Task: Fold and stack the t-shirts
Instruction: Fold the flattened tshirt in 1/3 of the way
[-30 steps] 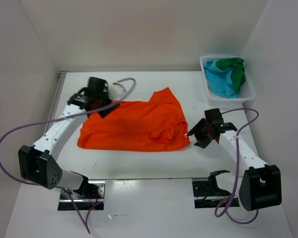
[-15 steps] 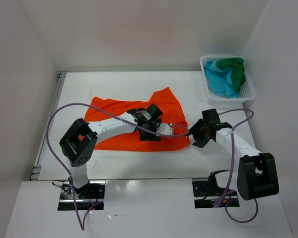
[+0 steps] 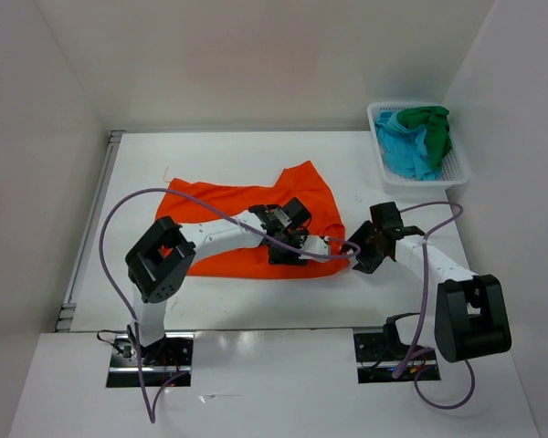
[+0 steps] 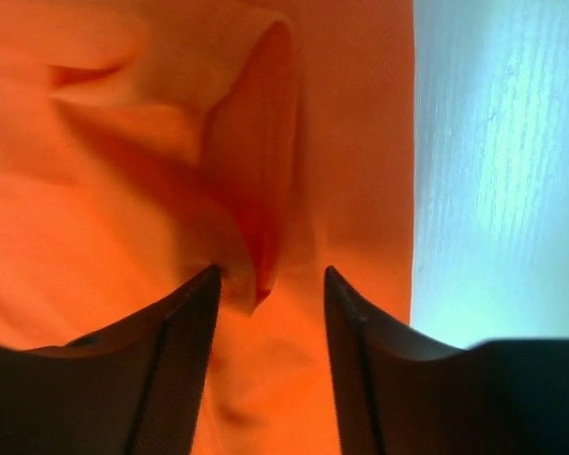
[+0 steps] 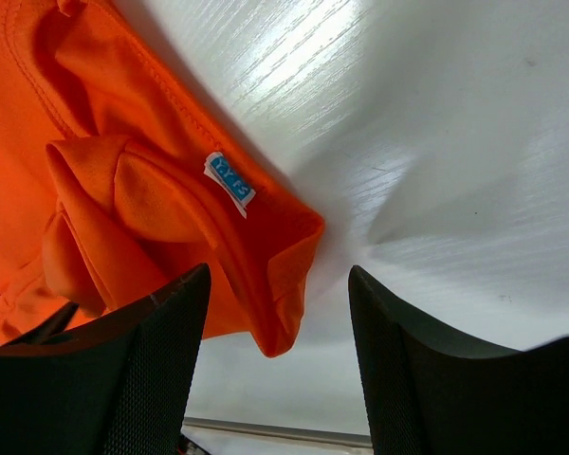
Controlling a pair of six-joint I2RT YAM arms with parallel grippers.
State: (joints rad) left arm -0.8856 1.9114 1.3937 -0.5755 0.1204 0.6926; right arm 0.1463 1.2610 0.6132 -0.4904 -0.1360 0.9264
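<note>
The orange t-shirt (image 3: pixel 219 205) lies spread and creased on the white table. My left gripper (image 3: pixel 288 254) reaches across it and is open just above its near right part. In the left wrist view the gripper (image 4: pixel 270 280) straddles a raised fold of the shirt (image 4: pixel 123 190). My right gripper (image 3: pixel 356 252) is open at the shirt's near right corner. In the right wrist view the gripper (image 5: pixel 278 275) has that corner (image 5: pixel 284 322) between its open fingers, with a small blue label (image 5: pixel 229 182) showing. The green t-shirt (image 3: pixel 434 123) and turquoise t-shirt (image 3: pixel 406 155) lie bunched in the basket.
The white mesh basket (image 3: pixel 458 173) stands at the far right corner against the wall. White walls enclose the table on the left, back and right. The left arm's purple cable (image 3: pixel 119 214) loops over the shirt's left side.
My left arm swung from the shirt's far left corner across to its near right part. The right gripper stayed at the shirt's corner. The shirt's left edge stayed in place.
</note>
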